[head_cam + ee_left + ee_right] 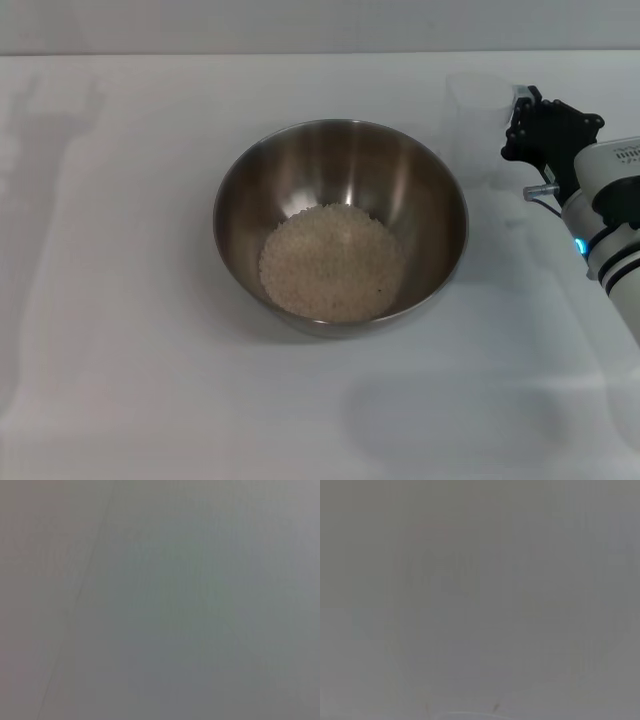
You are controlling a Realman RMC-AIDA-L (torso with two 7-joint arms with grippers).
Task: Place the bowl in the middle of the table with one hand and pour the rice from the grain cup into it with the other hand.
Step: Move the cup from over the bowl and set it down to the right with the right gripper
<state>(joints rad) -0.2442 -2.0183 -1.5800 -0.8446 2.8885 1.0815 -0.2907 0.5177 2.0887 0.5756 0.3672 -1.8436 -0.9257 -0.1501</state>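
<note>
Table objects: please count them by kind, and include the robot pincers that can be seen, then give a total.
Steel bowl, holding the rice: 1
Clear grain cup, upright beside the bowl on the robot's right: 1
Robot pincer, the right one, at the cup: 1
Total: 3
The bowl and cup stand on the white table.

A pale wall [300,25] runs along the far edge of the work surface. No other non-task objects are visible.
</note>
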